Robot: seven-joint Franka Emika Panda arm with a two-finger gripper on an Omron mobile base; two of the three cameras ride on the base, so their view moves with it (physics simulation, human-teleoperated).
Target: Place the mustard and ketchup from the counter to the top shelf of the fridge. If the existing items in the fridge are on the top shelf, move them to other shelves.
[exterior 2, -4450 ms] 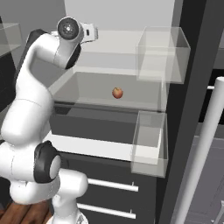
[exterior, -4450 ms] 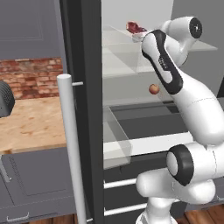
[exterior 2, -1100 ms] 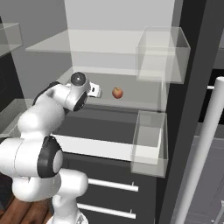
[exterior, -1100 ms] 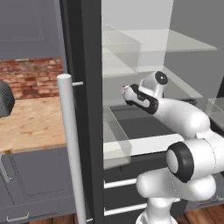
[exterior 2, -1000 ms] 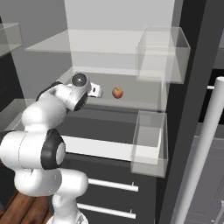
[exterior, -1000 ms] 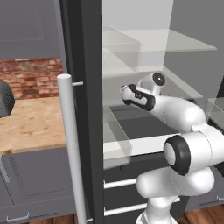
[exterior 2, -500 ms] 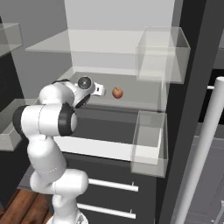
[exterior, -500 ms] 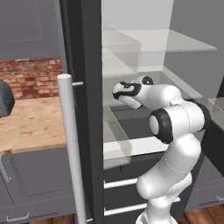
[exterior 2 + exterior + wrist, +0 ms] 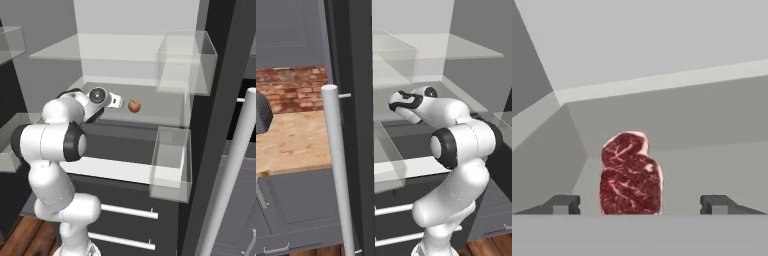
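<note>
**Hand released over the meat inside the fridge**

From the left base view, my arm bends up from the lower right and reaches into the open fridge (image 9: 351, 75), my wrist lying low over a middle glass shelf (image 9: 456, 102) beneath the top shelf (image 9: 456, 47). The top shelf looks bare from here. The long silver door handle (image 9: 338, 170) stands upright in the foreground, and to its left I see the tan wooden desk (image 9: 291, 145) with a brick wall (image 9: 288, 90) behind it. I cannot pick out the mustard or the ketchup on the stretch of desk that shows.

From the right base view, my arm rises from the lower left and my wrist points toward the back of the fridge at the level of the middle shelf. The apple (image 9: 133, 105) sits on that shelf, just beside my wrist on its right and apart from it. Clear door bins (image 9: 185, 62) hang on the right, one above the other.

From the hand view, my hand (image 9: 640, 205) is released: its two dark tips stand wide apart. The meat (image 9: 630, 175), dark red and marbled, lies on the pale surface between them, nearer the left tip and touching neither.
</note>
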